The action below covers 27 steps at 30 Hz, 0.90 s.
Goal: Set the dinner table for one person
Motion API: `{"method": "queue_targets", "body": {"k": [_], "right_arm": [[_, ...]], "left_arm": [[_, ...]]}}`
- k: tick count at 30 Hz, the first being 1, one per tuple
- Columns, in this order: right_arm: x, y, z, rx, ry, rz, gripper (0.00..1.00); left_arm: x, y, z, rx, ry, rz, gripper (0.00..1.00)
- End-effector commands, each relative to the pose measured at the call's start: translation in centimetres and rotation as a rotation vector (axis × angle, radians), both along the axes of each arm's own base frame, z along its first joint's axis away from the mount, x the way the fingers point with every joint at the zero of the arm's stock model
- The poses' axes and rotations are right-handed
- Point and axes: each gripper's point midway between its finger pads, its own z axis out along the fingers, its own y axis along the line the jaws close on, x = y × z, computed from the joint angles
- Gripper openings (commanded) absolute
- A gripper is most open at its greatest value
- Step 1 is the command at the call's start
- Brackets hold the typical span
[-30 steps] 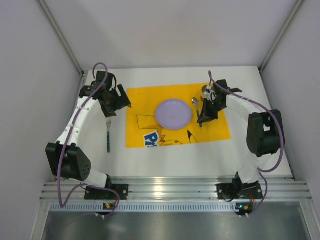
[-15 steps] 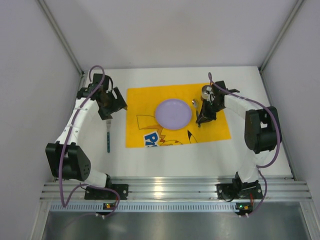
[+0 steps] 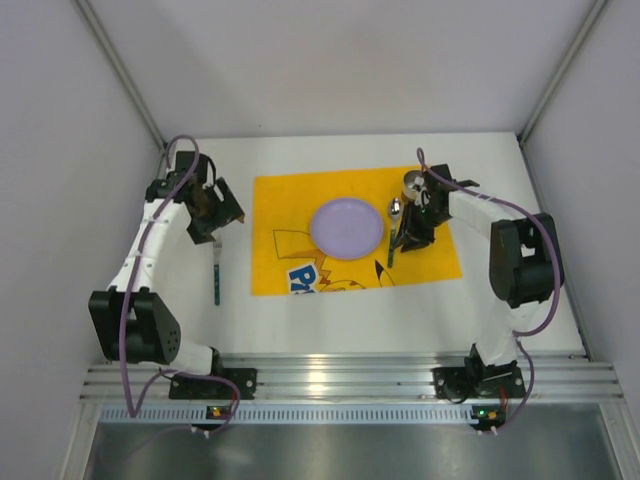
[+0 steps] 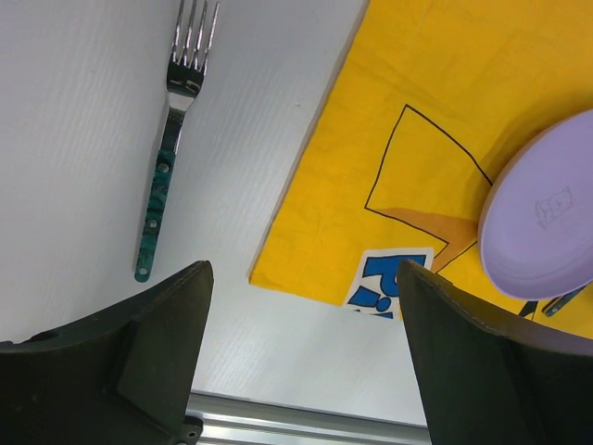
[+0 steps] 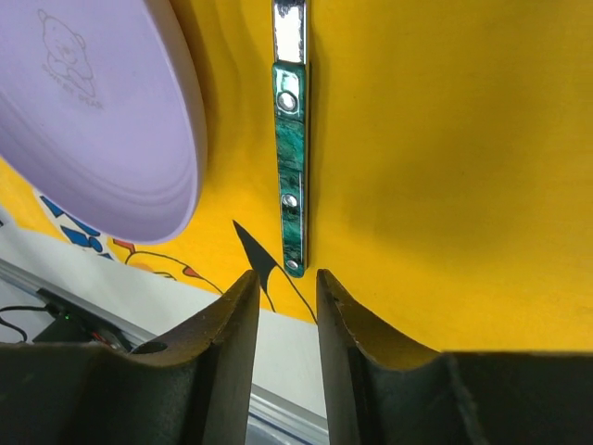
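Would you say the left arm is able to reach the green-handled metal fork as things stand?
Probably yes: the green-handled metal fork lies alone on the bare white tabletop, ahead of the open left fingers.

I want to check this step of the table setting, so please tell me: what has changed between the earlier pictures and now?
The right gripper opened a little and let go of the spoon, now lying flat on the yellow mat right of the purple plate. The left gripper, open and empty, drew back to the left. The fork and the plate stayed in place.
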Motion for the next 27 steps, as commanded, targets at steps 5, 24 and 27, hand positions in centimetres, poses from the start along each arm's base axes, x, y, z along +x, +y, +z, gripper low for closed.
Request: {"method": "queue_targets", "body": {"k": [5, 24, 27], "right_arm": [[0.3, -0.4, 3.8, -0.011, -0.103, 0.015, 0.32], [-0.8, -0.5, 6.6, 0.003, -0.145, 0.034, 0.32], [-0.9, -0.7, 6.7, -0.005, -0.151, 0.041, 0.32]], "left_arm": [[-2.4, 4.1, -2.4, 0.111, 0.111, 0.067, 0.85], [-5.0, 7.3, -16.5, 0.139, 0.487, 0.020, 0.70], [-5.7, 7.0, -17.9, 0.120, 0.508, 0.017, 0.55]]}}
